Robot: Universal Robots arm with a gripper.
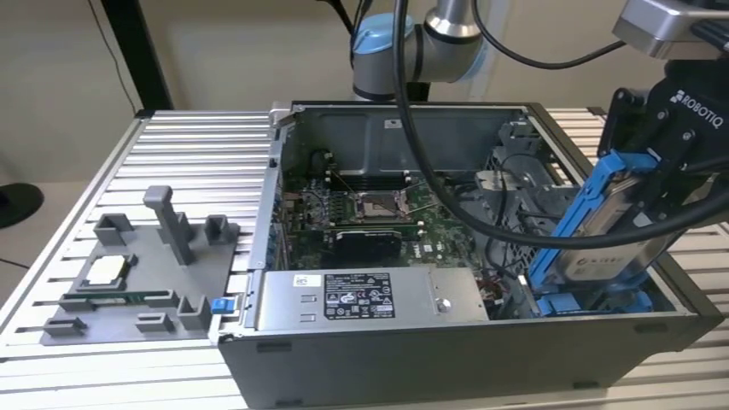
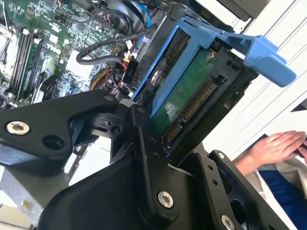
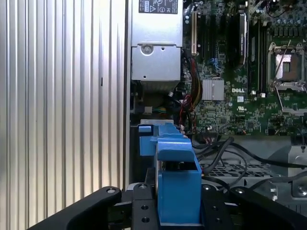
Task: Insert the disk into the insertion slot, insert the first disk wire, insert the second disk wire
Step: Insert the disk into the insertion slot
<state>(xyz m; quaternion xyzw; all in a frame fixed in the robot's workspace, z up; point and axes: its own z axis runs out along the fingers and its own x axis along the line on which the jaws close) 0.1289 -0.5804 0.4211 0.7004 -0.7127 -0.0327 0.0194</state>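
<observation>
Disk (image 1: pixel 603 252) is held clamped in the gripper (image 1: pixel 644 166), tilted, with its far end lowered to the slot (image 1: pixel 586 305) just beneath the gripper. Seating is judged incomplete: the disk is not lying flat. Both wire insertions are judged not yet done
</observation>
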